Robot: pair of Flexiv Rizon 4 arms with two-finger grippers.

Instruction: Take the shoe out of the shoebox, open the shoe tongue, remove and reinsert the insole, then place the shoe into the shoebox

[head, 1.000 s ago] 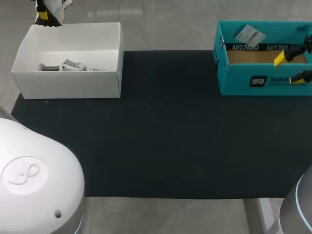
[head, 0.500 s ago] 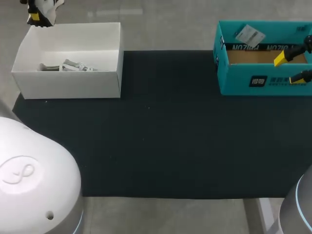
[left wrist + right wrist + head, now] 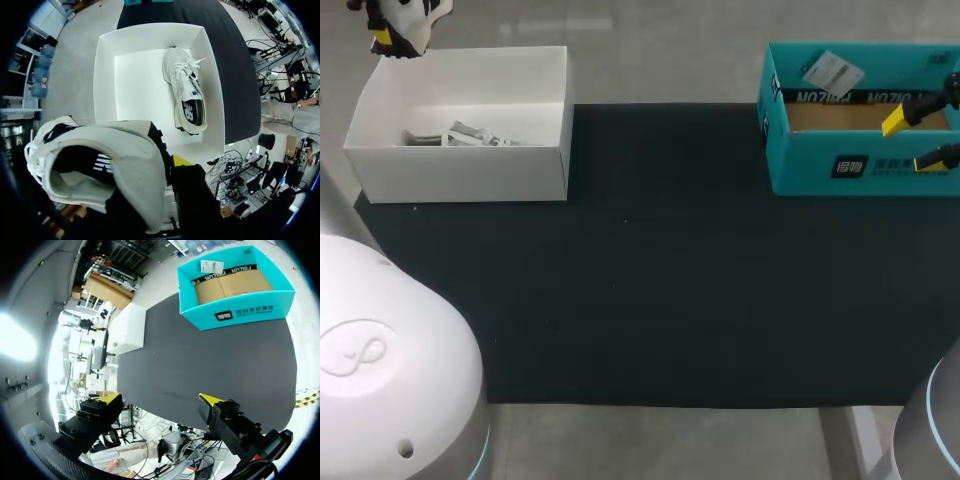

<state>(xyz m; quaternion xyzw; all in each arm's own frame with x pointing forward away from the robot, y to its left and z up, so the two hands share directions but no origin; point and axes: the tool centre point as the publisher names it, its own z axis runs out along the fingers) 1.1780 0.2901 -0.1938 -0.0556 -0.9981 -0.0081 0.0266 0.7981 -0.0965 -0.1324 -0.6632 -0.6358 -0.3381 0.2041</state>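
Shoe [image 3: 107, 170], white mesh, opening camera-ward, clamped in left gripper [image 3: 392, 32]; second shoe [image 3: 186, 90] lay lengthwise in shoebox [image 3: 104, 100]; right gripper [image 3: 161, 399] stood splayed.

The box [image 3: 460, 175] is white, rectangular and open-topped, and stands at the far left corner of the dark mat. A shoe [image 3: 105, 165], white and grey with a black side mark, is up in the air just past the box's far left corner, its dark opening turned toward the left wrist camera. The other shoe [image 3: 186, 92], white with white laces and a black heel patch, lies lengthwise along the near wall inside the box.
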